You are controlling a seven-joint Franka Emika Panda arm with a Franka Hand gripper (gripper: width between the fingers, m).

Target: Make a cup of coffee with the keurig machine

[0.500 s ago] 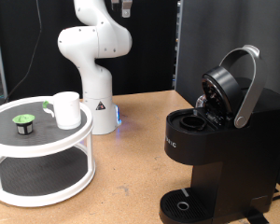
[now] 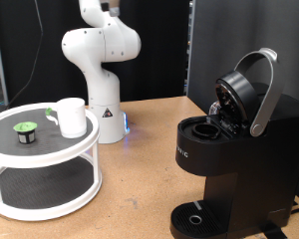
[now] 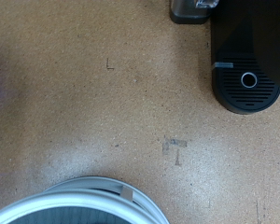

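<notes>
The white cup [image 2: 71, 117] with a greenish handle stands on the top tier of a round white stand [image 2: 42, 159] at the exterior view's left. A small light green-topped pod [image 2: 26, 131] sits beside it on that tier. The black keurig machine [image 2: 234, 164] stands at the exterior view's right with its silver-grey lid handle [image 2: 261, 95] raised and the pod chamber open. Its round drip tray [image 2: 196, 220] is bare; the tray also shows in the wrist view [image 3: 249, 82]. The gripper is mostly above the exterior view's top, with a fingertip showing at the edge.
The white arm base [image 2: 100, 70] stands behind the stand. The brown tabletop [image 3: 112, 103] lies between stand and machine. The stand's white rim [image 3: 93, 201] shows in the wrist view. A dark curtain hangs behind the machine.
The upper arm link has shifted slightly at the exterior view's top. Cup, pod and machine have not moved.
</notes>
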